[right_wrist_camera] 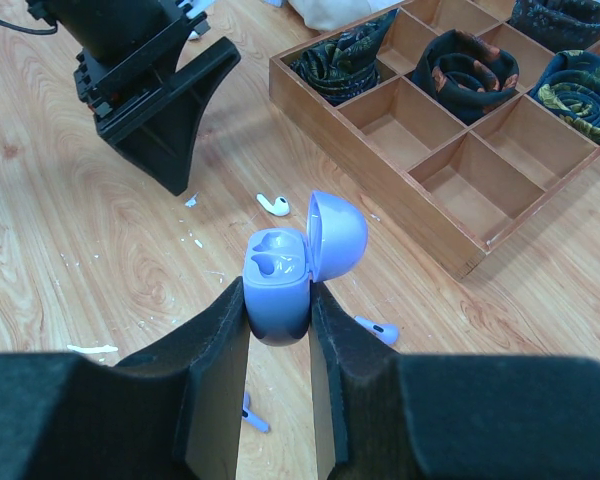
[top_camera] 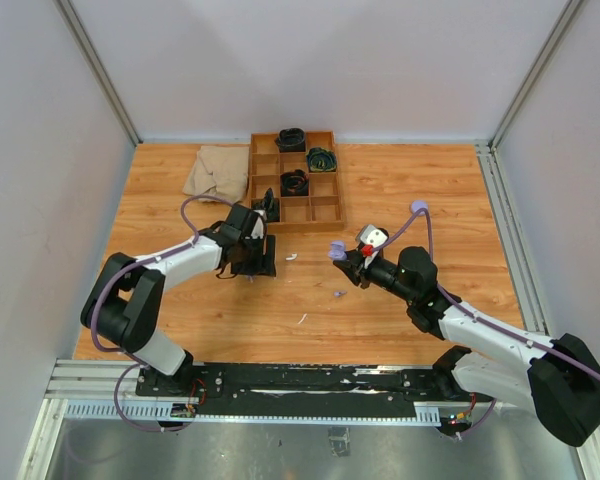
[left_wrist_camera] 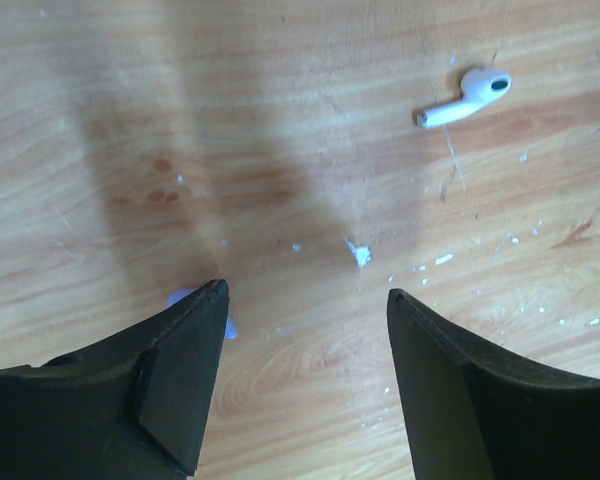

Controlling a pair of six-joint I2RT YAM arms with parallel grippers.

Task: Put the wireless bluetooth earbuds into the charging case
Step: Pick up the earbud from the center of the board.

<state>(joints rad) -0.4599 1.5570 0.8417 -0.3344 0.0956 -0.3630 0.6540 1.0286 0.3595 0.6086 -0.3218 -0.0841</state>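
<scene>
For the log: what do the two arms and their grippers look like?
The left arm and right arm have white links, black joints and a lilac cable looped alongside. The left gripper and right gripper carry matte black, wedge-shaped fingers.

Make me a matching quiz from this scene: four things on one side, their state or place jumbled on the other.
1 charging case
2 white earbud
3 left gripper
4 wooden tray

A open, holding nothing
B lying on the table
C lid up, clamped in the right gripper
D rolled fabric in some compartments

Pairs: 1-C, 2-B, 3-A, 4-D
</scene>
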